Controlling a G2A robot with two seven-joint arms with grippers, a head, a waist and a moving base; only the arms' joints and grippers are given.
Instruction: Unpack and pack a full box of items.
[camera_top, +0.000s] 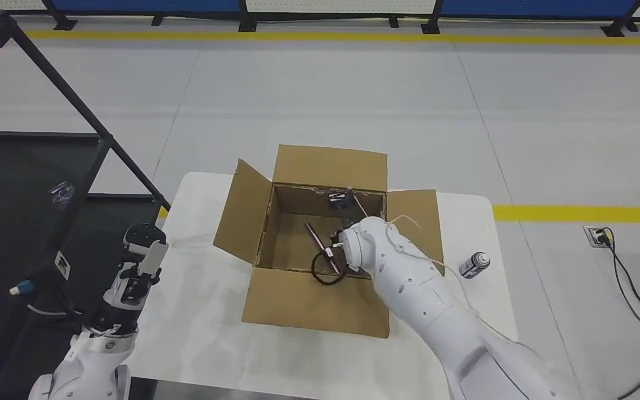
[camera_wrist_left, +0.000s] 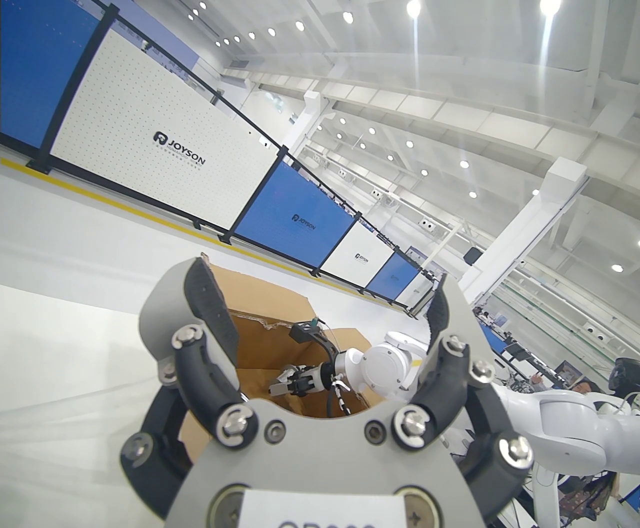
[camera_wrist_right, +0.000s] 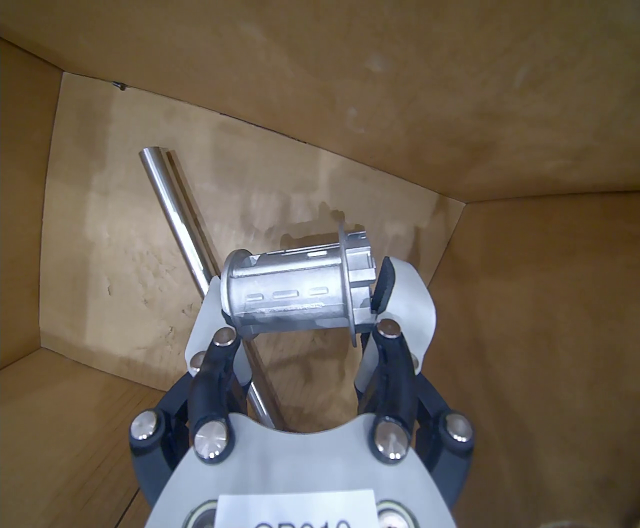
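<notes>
An open cardboard box (camera_top: 318, 302) stands mid-table with its flaps spread. My right gripper (camera_wrist_right: 302, 295) is down inside the box (camera_wrist_right: 350, 75), opening around a ribbed silver metal cylinder (camera_wrist_right: 290, 295) with a flange at one end, a little above the floor. A shiny steel rod (camera_wrist_right: 172, 210) lies on the box floor beneath it, also seen from above as the rod (camera_top: 316, 238). My left gripper (camera_wrist_left: 325, 300) is open and holds nothing. It hangs above the table's left edge (camera_top: 141, 252), well apart from the box (camera_wrist_left: 265, 345). From there the right gripper (camera_wrist_left: 290, 385) shows inside the box.
A small dark can with a silver cap (camera_top: 474, 264) lies on the white table (camera_top: 205, 290) to the right of the box. A black frame and dark panel (camera_top: 60, 200) stand off the table's left side. Bare table lies left of the box.
</notes>
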